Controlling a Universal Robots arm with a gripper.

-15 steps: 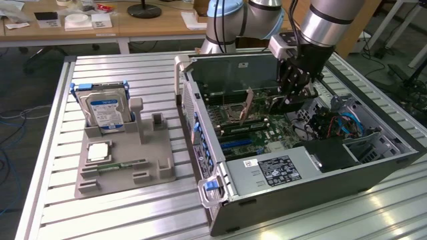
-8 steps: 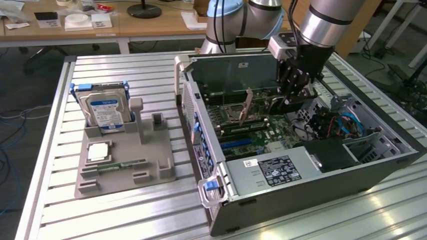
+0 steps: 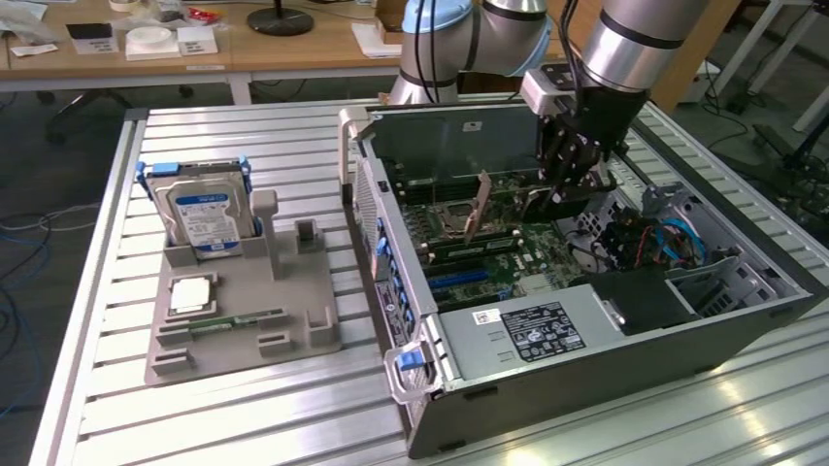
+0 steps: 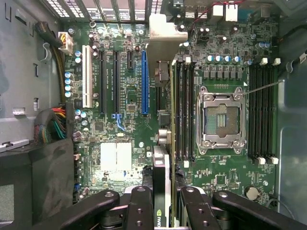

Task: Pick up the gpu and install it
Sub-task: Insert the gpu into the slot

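Wrist view | gripper point(image 4: 165, 203) clamped on gpu point(image 4: 162, 163), card edge-on between its fingers point(image 4: 139, 206) | gpu upright over motherboard point(image 4: 120, 124), just beside blue slot point(image 4: 144, 81); not seated | inside open computer case point(image 3: 609, 359) on slatted tabletop point(image 3: 259, 417)

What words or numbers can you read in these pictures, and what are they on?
"nVID", the rest cut off: on the edge of the gpu.
Blue label on the hard drive: print too small to read.
White sticker inside the computer case: too blurred to read.
White markings on the motherboard: too small to read.
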